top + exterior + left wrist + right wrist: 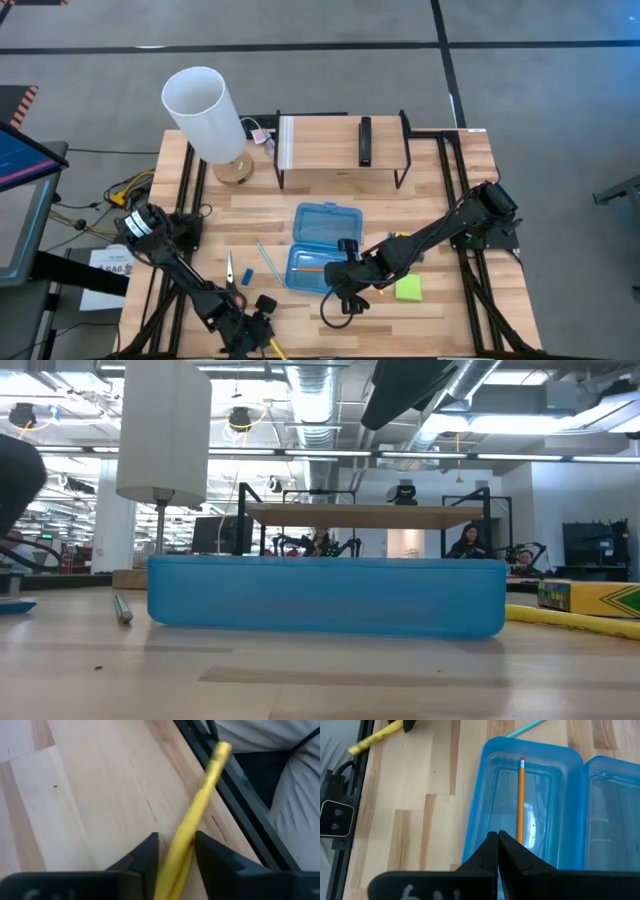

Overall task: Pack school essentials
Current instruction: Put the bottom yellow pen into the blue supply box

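The open blue case (320, 245) lies mid-table, with an orange pencil (521, 800) inside one half. My right gripper (497, 840) is shut and empty, high above that half's right part (338, 270). My left gripper (175, 847) is at the near edge (262, 338), closing on a yellow pencil (200, 800). Red-handled scissors (230, 270), a blue eraser (248, 273) and a light-blue stick (268, 258) lie flat to the left of the case. A green sticky-note pad (408, 288) lies to its right. The crayon box (590, 598) shows in the low view. My left gripper has the yellow pencil's shaft (182, 837) between its two fingers, with the pencil lying along them. The long free part sticks out past the fingertips toward the table's near edge (375, 737). I cannot tell whether the pencil is clear of the table.
A white lamp (205, 110) stands at the far left. A wooden shelf (330, 140) with a black bar (365, 140) on it stands at the back. The black table frame (240, 805) runs along the near edge, with grey cloth (285, 765) beyond it. People sit in the room behind.
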Robot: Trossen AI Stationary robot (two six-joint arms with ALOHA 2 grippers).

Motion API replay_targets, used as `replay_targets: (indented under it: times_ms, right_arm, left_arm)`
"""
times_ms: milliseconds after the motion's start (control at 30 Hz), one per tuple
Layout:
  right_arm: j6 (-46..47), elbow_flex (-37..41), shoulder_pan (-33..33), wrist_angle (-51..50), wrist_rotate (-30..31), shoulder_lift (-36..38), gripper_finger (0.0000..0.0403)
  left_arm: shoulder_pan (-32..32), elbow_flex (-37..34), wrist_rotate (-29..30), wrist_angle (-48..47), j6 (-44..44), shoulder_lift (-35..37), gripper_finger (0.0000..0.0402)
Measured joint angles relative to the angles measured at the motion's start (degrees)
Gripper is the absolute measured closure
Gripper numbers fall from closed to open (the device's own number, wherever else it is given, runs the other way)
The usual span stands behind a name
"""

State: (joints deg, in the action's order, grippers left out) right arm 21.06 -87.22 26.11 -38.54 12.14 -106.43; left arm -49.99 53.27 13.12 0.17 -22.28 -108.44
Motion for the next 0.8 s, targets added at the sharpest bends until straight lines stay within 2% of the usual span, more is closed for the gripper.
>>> replay_targets:
  times_ms: [133,200,400,567,700,800]
  right_arm:
    - [0.0,0.0,0.0,0.0,0.0,0.0,0.0379]
    - [0.0,0.0,0.1,0.0,0.0,0.0,0.0378]
    - [0.1,0.0,0.1,-1.5,0.0,0.0,0.0381]
    - [2.0,0.0,0.3,-4.8,0.2,2.4,0.0382]
    - [2.4,0.0,1.4,-6.1,3.6,5.9,0.0381]
    - [2.5,0.0,2.6,-6.3,7.6,9.1,0.0382]
  left_arm:
    - [1.3,0.0,-1.9,-0.7,0.1,0.0,0.0372]
    - [2.0,0.0,-2.1,-1.4,-0.9,0.0,0.0388]
    - [3.1,-0.2,0.3,-3.5,-0.9,1.3,0.0395]
    - [3.3,-0.8,5.6,-9.2,-1.0,6.1,0.0397]
    - [4.8,-0.4,10.2,-13.1,-2.2,11.7,0.0399]
    - [8.0,-0.6,10.1,-13.6,-0.1,13.8,0.0399]
